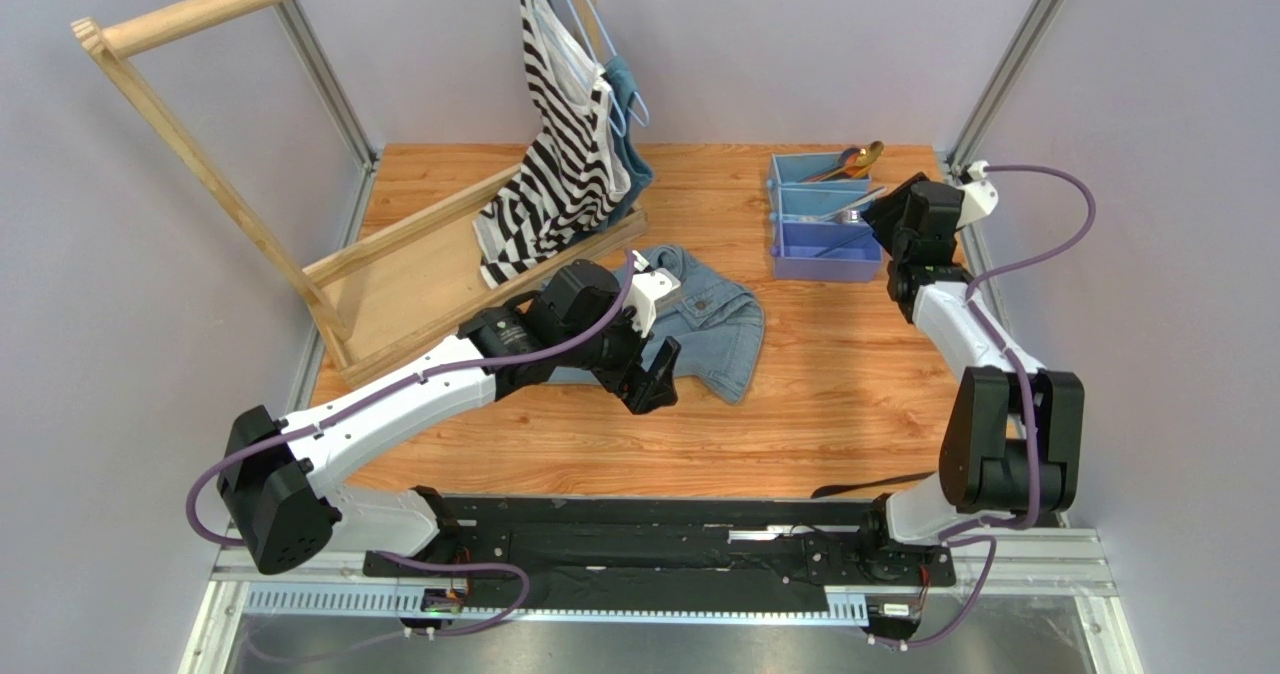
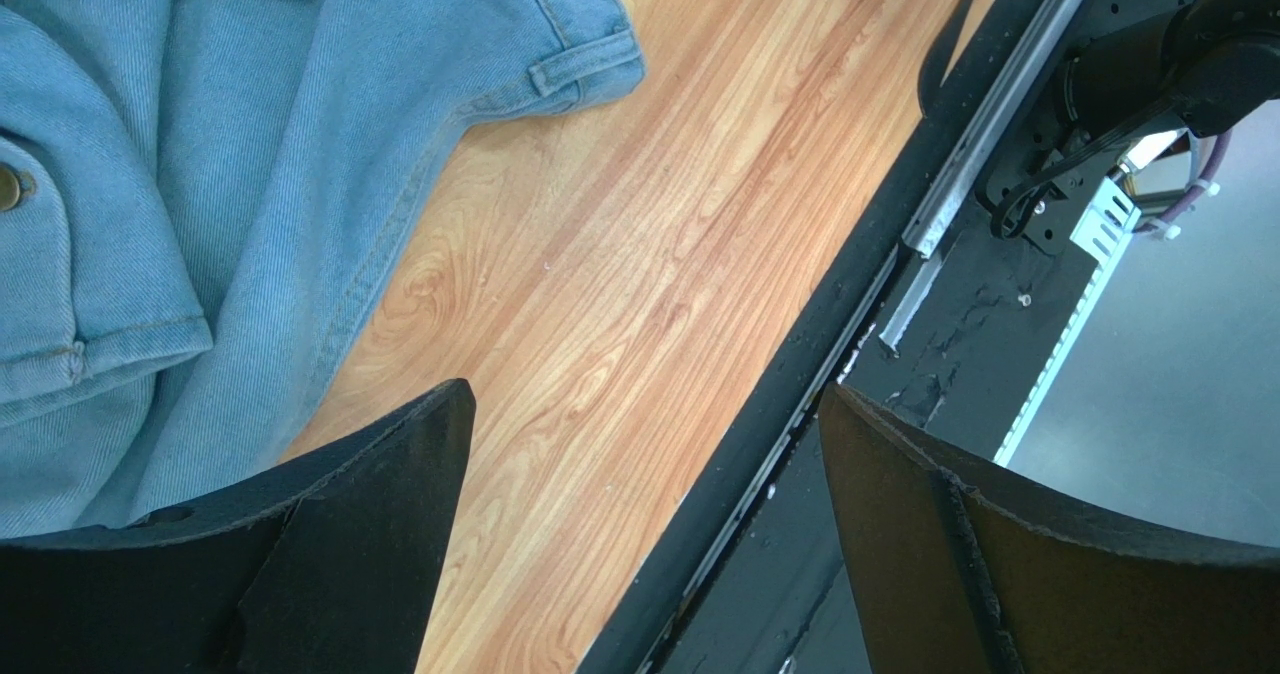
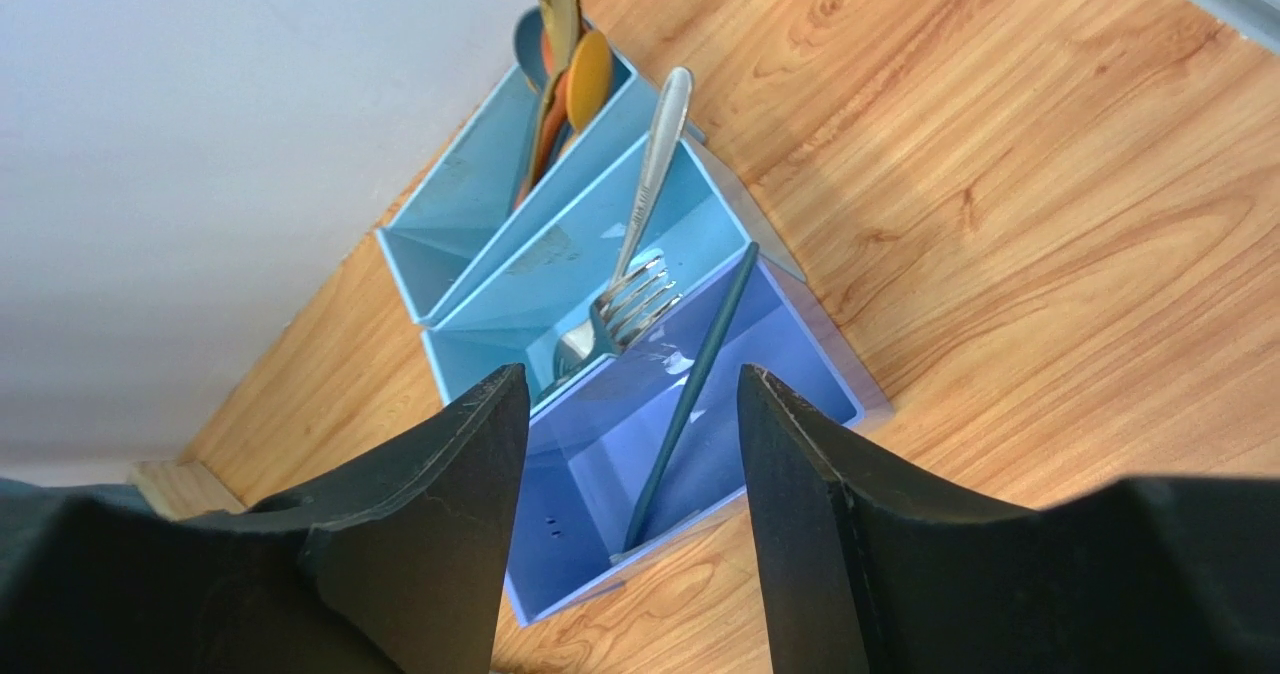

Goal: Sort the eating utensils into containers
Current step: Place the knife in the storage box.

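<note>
Wooden table [image 1: 842, 389]: placing step, apparently complete. Light blue tray [image 3: 451, 239] stands far right. Right gripper [image 3: 631, 404] hangs above it, jaws apart and empty; next, lift clear. Left gripper [image 2: 643, 404] gapes over the denim's edge. Far compartment holds spoons [image 3: 579, 67], the middle one forks [image 3: 624, 307], the near one a dark piece [image 3: 688, 389], probably a knife.

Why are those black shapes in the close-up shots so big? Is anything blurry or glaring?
Right wrist view: the fingers sit near the lens, so they loom large and dark; the tray looks splayed, and the fork glints. Left wrist view: tabletop and denim are crisp. Top view: even light, faint shadows.
</note>
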Robot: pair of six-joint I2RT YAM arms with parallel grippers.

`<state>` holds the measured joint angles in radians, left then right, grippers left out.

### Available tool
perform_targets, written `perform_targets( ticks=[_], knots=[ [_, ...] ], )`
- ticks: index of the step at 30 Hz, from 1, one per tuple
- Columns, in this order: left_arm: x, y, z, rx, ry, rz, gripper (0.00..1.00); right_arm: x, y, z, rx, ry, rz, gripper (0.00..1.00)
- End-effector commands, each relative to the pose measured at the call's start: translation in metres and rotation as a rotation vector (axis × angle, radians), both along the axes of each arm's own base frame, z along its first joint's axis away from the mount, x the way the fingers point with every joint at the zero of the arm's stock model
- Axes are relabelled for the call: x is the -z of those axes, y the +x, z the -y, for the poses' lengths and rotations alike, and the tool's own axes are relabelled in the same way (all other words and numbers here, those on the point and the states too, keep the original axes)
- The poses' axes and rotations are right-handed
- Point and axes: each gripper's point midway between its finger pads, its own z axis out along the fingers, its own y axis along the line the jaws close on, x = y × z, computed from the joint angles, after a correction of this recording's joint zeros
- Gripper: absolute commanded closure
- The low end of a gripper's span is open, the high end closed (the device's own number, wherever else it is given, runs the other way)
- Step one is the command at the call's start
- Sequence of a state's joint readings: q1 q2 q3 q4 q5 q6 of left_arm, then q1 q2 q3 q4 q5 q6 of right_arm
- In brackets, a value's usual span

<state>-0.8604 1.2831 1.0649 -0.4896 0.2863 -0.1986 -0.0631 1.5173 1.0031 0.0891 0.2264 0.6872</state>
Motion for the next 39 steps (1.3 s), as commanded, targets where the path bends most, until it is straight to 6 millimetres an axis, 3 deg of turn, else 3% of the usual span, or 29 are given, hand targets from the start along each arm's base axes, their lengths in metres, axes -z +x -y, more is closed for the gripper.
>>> perform_targets(
  ticks=[1,3,4,6,7,10,11,12,14,15,16,17,20,21,22,24,26,27,28,33,39],
  knots=[
    [-0.006,0.006,0.003,0.009,-0.013,0.034,0.07,-0.036,-0.013,0.000,-0.001,0.004,0.088,0.43],
    [-0.006,0.007,0.003,0.010,-0.010,0.033,0.07,-0.037,-0.022,-0.006,-0.026,0.016,0.097,0.41],
    [-0.006,0.008,0.004,0.008,-0.009,0.034,0.07,-0.049,-0.028,-0.007,-0.030,0.018,0.128,0.39],
    [-0.009,0.007,0.005,0.015,-0.017,0.034,0.07,-0.046,-0.038,-0.012,-0.050,0.032,0.132,0.37],
    [-0.010,0.008,0.007,0.017,-0.020,0.034,0.07,-0.059,-0.046,-0.014,-0.057,0.032,0.166,0.36],
    [-0.013,0.009,0.011,0.027,-0.031,0.034,0.07,-0.055,-0.061,-0.022,-0.089,0.050,0.159,0.35],
    [-0.014,0.010,0.012,0.028,-0.033,0.033,0.07,-0.063,-0.068,-0.025,-0.107,0.054,0.181,0.35],
    [-0.017,0.011,0.015,0.029,-0.037,0.035,0.07,-0.052,-0.076,-0.027,-0.110,0.064,0.162,0.34],
    [-0.014,0.014,0.020,0.029,-0.037,0.020,0.07,-0.060,-0.089,-0.033,-0.135,0.072,0.193,0.34],
    [-0.016,0.016,0.023,0.032,-0.044,0.021,0.06,-0.048,-0.096,-0.036,-0.147,0.081,0.170,0.33],
    [-0.011,0.017,0.028,0.036,-0.037,0.003,0.06,-0.048,-0.101,-0.037,-0.151,0.084,0.171,0.33],
    [-0.012,0.017,0.033,0.044,-0.049,-0.005,0.06,-0.053,-0.109,-0.041,-0.167,0.086,0.186,0.32],
    [-0.008,0.019,0.049,0.059,-0.044,-0.002,0.04,-0.037,-0.129,-0.043,-0.175,0.091,0.143,0.28],
    [-0.013,0.016,0.059,0.076,-0.049,0.016,0.03,-0.042,-0.138,-0.046,-0.184,0.089,0.161,0.25],
    [-0.006,0.017,0.066,0.085,-0.028,0.020,0.02,-0.034,-0.144,-0.046,-0.184,0.095,0.148,0.25],
    [-0.010,0.013,0.084,0.105,-0.019,0.054,0.02,-0.039,-0.158,-0.055,-0.226,0.104,0.162,0.24],
    [0.004,0.014,0.097,0.114,0.031,0.076,0.01,-0.037,-0.166,-0.057,-0.232,0.112,0.159,0.22],
    [-0.001,0.007,0.110,0.139,0.025,0.099,0.01,-0.034,-0.170,-0.057,-0.234,0.114,0.145,0.22],
    [0.011,0.006,0.117,0.158,0.055,0.106,0.01,-0.037,-0.174,-0.058,-0.233,0.113,0.155,0.21],
    [0.024,-0.012,0.156,0.195,0.050,0.202,0.02,-0.032,-0.183,-0.063,-0.248,0.150,0.137,0.21],
    [0.036,-0.030,0.184,0.221,0.013,0.279,0.04,-0.036,-0.184,-0.066,-0.256,0.166,0.084,0.22]
  ],
)
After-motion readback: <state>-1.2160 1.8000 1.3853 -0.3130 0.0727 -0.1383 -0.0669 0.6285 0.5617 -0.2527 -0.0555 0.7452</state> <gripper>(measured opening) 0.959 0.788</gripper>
